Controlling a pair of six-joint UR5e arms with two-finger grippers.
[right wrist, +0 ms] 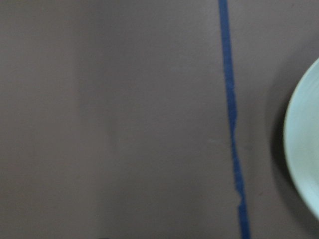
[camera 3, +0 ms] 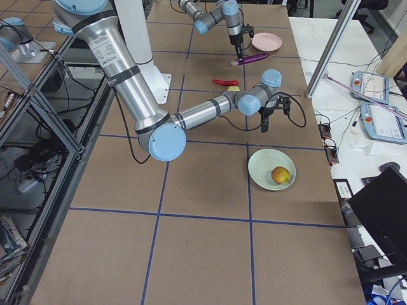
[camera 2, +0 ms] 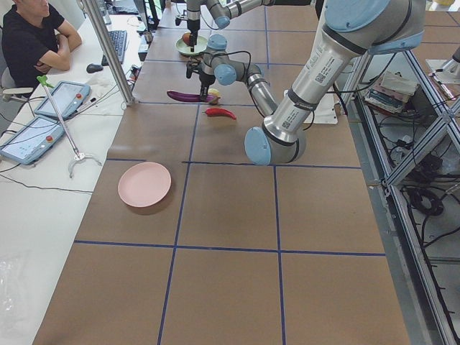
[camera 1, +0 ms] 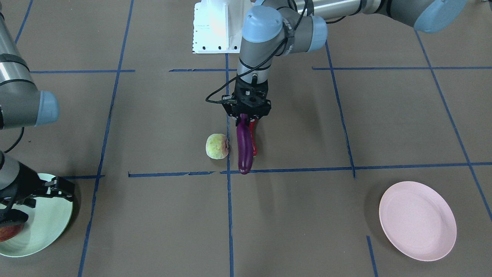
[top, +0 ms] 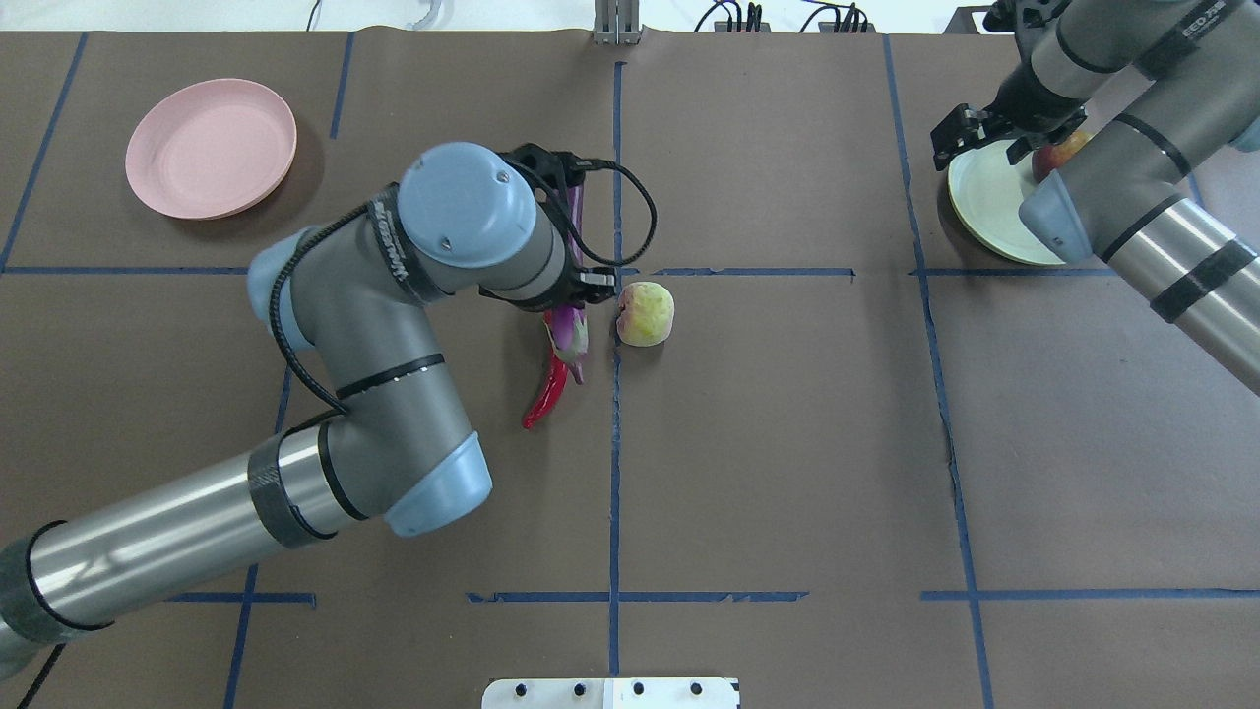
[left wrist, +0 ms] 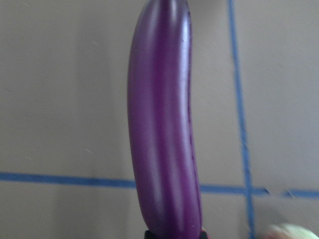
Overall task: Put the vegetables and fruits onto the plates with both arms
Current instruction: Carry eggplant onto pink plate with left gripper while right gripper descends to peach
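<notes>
My left gripper (camera 1: 246, 120) is shut on the cap end of the purple eggplant (camera 1: 244, 148) and holds it lifted, level above the table; it fills the left wrist view (left wrist: 162, 124). The red chili (top: 544, 394) lies on the table just beneath and beside it. The pale peach (camera 1: 217, 146) sits on the table close by. The red-yellow apple (camera 3: 280, 175) rests in the mint green plate (camera 3: 262, 166). My right gripper (camera 1: 61, 189) is open and empty, raised beside that plate's rim (right wrist: 304, 149). The pink plate (camera 1: 418, 220) holds nothing.
The white base block (camera 1: 215, 27) stands at the table's robot side. Blue tape lines cross the brown table cover. An operator (camera 2: 32, 36) sits at a side desk with tablets (camera 2: 61, 100) beyond the table's far edge.
</notes>
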